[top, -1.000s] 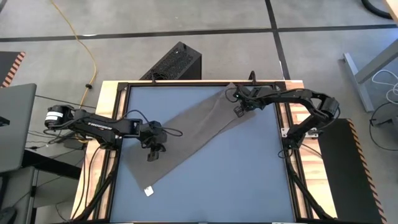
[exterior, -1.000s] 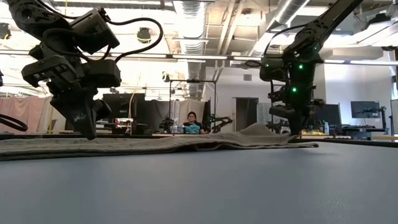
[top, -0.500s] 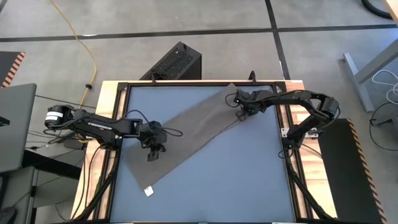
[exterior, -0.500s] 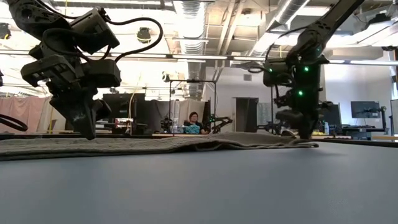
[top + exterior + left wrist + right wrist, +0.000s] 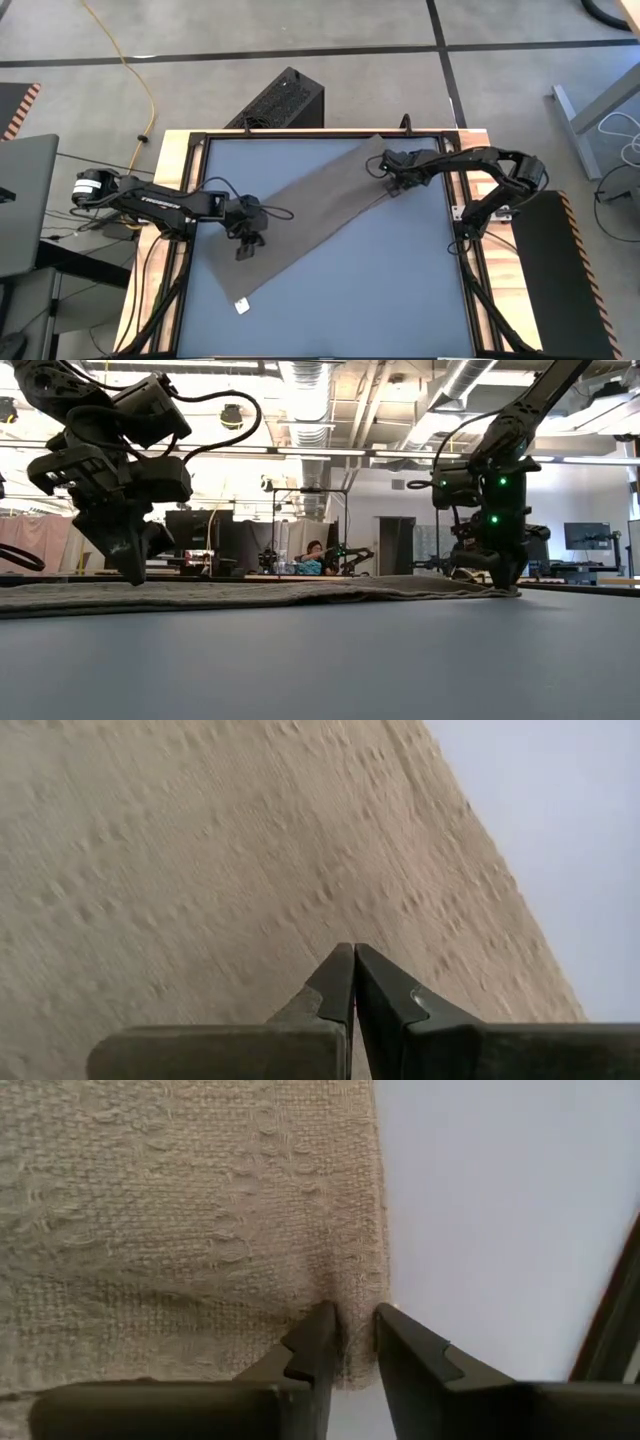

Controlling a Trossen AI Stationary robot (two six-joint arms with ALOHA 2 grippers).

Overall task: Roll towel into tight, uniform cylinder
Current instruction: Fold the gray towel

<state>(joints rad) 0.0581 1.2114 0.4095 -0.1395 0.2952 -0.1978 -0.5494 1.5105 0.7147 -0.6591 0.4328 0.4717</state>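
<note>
Since a second ago we see the raised fold at the towel's (image 5: 310,215) far corner has settled flat, and the right gripper (image 5: 355,1342) has shifted a little along that edge toward the table's right side. Its fingers (image 5: 312,1342) now stand slightly parted over the towel's hem, with the cloth between them; we cannot tell whether they grip it. The towel lies spread diagonally across the blue-grey tabletop (image 5: 400,290), from the far right corner down toward the near left, where its small white tag (image 5: 239,307) shows. Our left gripper (image 5: 354,982) hovers just above the cloth near its left edge, fingers pressed together on nothing. A person (image 5: 314,558) sits in the room behind the table.
</note>
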